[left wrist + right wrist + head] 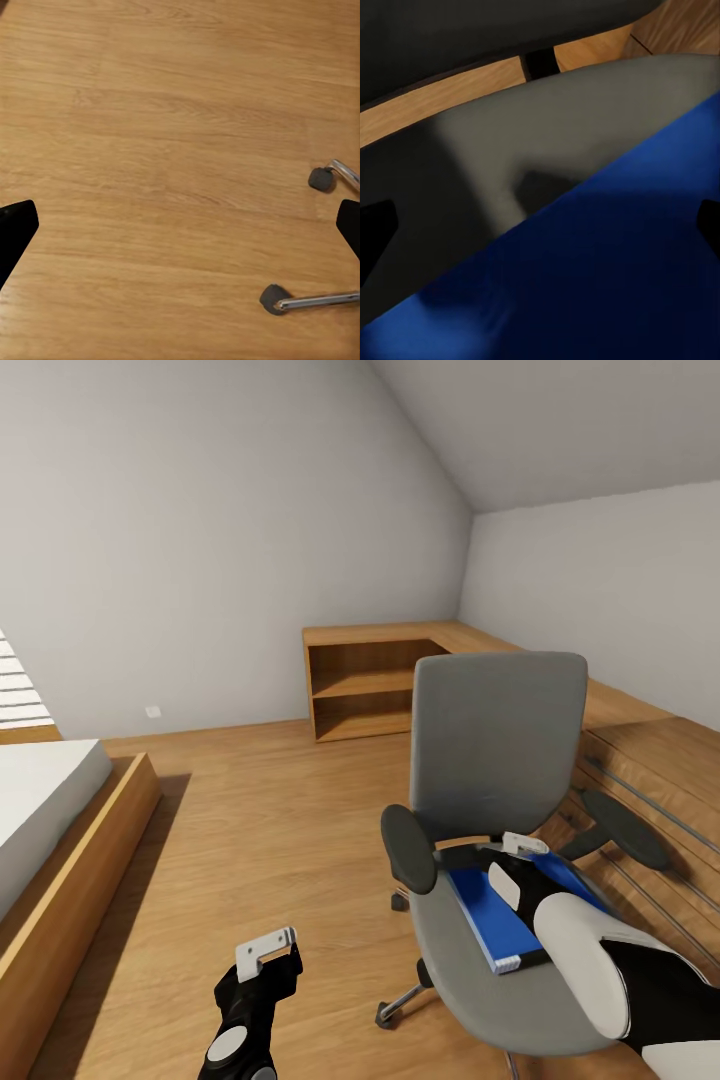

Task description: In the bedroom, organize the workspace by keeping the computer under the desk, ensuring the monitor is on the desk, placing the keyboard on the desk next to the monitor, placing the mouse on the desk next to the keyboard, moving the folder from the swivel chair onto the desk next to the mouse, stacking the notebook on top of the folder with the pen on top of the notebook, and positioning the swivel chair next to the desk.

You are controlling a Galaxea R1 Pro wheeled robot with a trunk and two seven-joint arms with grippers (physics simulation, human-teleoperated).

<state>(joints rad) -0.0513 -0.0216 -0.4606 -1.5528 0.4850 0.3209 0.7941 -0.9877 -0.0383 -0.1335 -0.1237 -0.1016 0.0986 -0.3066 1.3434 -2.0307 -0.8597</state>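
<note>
The right gripper [520,860] hangs low over the swivel chair [497,760], its jaws spread wide with nothing between them, poised just above the folder [495,920]; in the right wrist view the dark fingertips [375,232] sit at the frame's edges with the blue folder [607,277] and grey seat [510,150] between them. The folder lies flat on the seat, its long axis running from the seat's front edge back toward the backrest, a pale short edge facing the front. The left gripper [268,952] hovers over the bare wooden floor [250,830] beside the chair, jaws wide and empty; its wrist view shows floorboards and two casters [271,298] of the chair's metal base. Beyond the chair stands a low wooden shelf unit [365,690], and a bed [45,800] lies off to the left.
</note>
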